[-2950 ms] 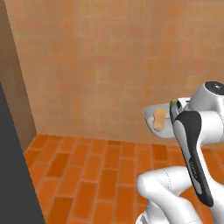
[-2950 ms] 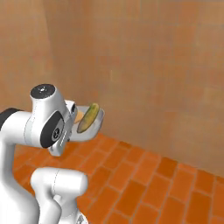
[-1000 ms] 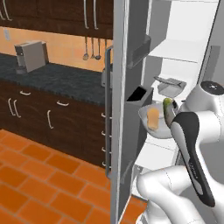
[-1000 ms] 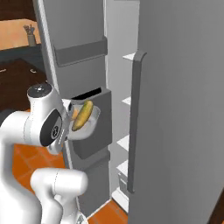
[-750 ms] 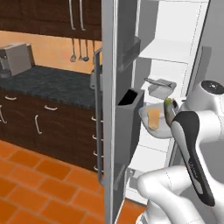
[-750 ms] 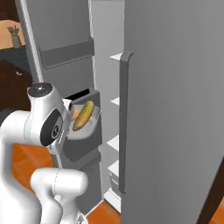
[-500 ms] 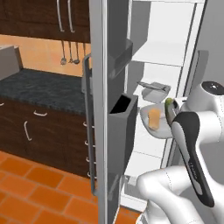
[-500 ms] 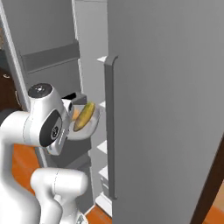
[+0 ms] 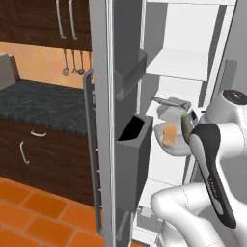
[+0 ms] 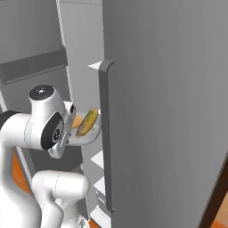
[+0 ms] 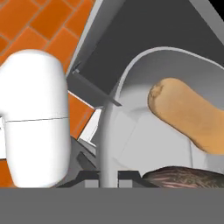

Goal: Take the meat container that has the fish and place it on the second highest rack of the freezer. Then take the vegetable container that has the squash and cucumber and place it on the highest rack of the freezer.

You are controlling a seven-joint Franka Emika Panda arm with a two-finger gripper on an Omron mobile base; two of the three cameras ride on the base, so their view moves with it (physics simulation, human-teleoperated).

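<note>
My gripper [image 11: 106, 177] is shut on the rim of the pale grey vegetable container [image 9: 169, 144], a bowl held in front of the open freezer [image 9: 193, 43]. In the bowl lie the yellow-orange squash [image 11: 188, 113] and the dark green cucumber [image 11: 183, 177]; from the right side both show at the bowl [image 10: 89, 129]. The meat container with the silver-grey fish [image 9: 170, 102] rests on a white rack [image 9: 152, 112] inside, just behind and above the bowl. One more white rack [image 9: 181, 65] lies above it, bare.
The freezer's grey door [image 9: 108, 120] stands open at the left, with boxy bins [image 9: 132, 164] jutting toward the bowl. A grey panel with a long bar handle [image 10: 106, 133] stands close at the right of the bowl. Dark cupboards and a counter [image 9: 38, 103] lie further left.
The whole picture has shifted as the base moved: the freezer now sits closer and more central. The bowl stays in my gripper, held the same way against the arm.
</note>
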